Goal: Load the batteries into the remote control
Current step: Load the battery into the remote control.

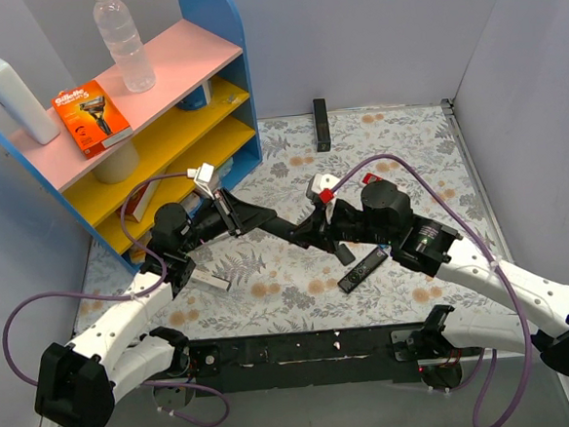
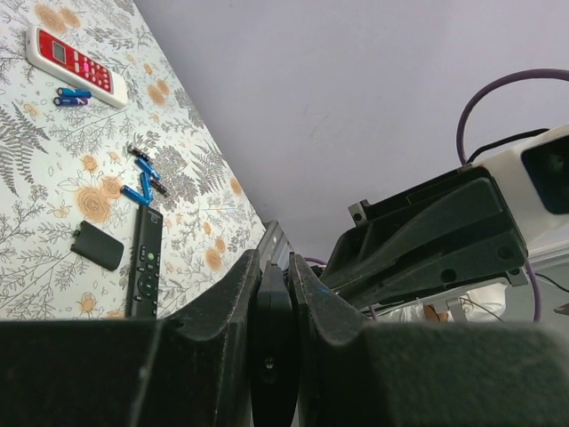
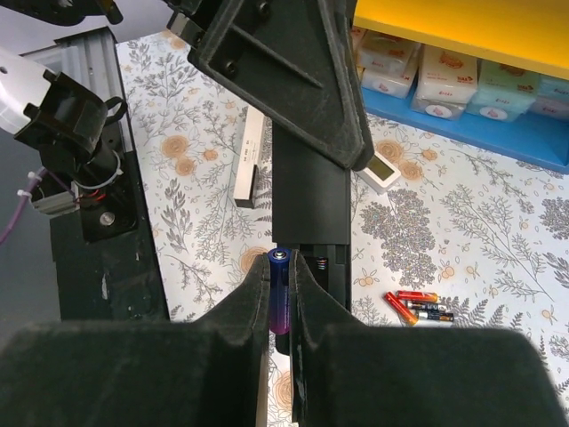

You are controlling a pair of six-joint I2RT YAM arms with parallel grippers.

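One battery [image 3: 280, 302], gripped by our right fingers [image 3: 233, 334] at lower centre, points along the remote [image 3: 309, 200] just above it, which our left fingers [image 2: 222, 307] clamp.

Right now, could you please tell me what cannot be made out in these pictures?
1. Right wrist view: jaws and held battery cover most of the slot of the remote.
2. Left wrist view: remote seen edge-on; jaws hide its faces.
3. Left wrist view: loose batteries too small for their print to be read.

Upper left, top view: shelf unit [image 1: 185, 54]; mid-frame: remote control [image 1: 283, 225], second remote [image 1: 364, 269] to its lower right. Left wrist view, left: batteries [image 2: 145, 178], battery cover [image 2: 98, 245] below.
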